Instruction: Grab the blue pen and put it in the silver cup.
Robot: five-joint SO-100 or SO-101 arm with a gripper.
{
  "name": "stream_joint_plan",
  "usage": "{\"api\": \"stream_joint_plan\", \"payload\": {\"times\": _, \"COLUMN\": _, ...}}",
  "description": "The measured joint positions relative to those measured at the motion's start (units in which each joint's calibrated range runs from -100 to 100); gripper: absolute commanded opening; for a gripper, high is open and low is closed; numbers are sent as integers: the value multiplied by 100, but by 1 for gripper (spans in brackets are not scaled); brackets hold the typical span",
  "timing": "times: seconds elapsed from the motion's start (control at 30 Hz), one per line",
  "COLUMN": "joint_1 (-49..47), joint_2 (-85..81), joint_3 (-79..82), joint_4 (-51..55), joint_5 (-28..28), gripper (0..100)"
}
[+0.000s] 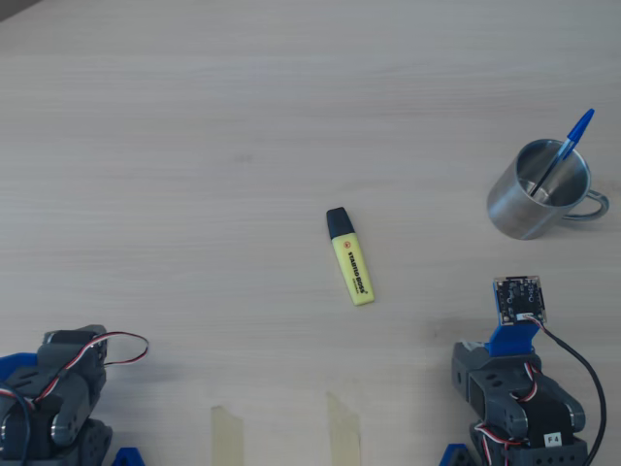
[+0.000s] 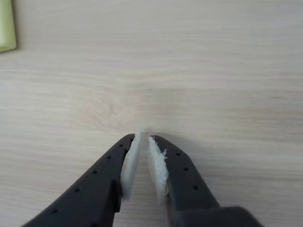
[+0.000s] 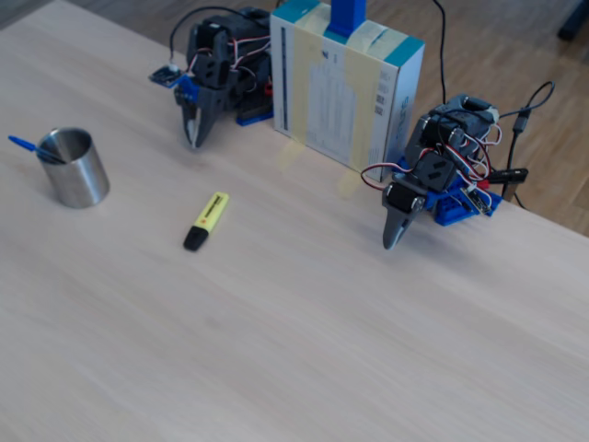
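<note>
The tool (image 2: 143, 137) is seen from the wrist view with its two dark fingers nearly closed, the white-padded tips almost meeting with only a thin gap between them; nothing is held. It is pointed down at bare table (image 2: 199, 71), and a yellow-green corner of the highlighter (image 2: 6, 26) is caught at the upper left edge of that view. In the fixed view the same tool (image 3: 193, 140) is found tucked under its folded arm at the far edge of the table, beside a white and teal box (image 3: 345, 87) that is taped down to the table. A second arm (image 3: 433, 180) is folded on the other side of the box.

In the overhead view the arm (image 1: 519, 388) is seen at the lower right, with the silver cup (image 1: 539, 188) standing upright beyond it, well apart. The blue pen (image 1: 572, 136) is leaned inside the cup, its blue cap sticking out over the rim. The yellow highlighter (image 1: 351, 258) is laid flat near the middle of the table (image 1: 194, 146), black cap away from the arms.
</note>
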Motion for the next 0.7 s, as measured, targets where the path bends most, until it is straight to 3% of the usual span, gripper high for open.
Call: {"api": "stream_joint_plan", "payload": {"times": 0.7, "joint_1": -40, "joint_2": 0, "joint_3": 0, "joint_4": 8, "joint_5": 0, "gripper": 3}}
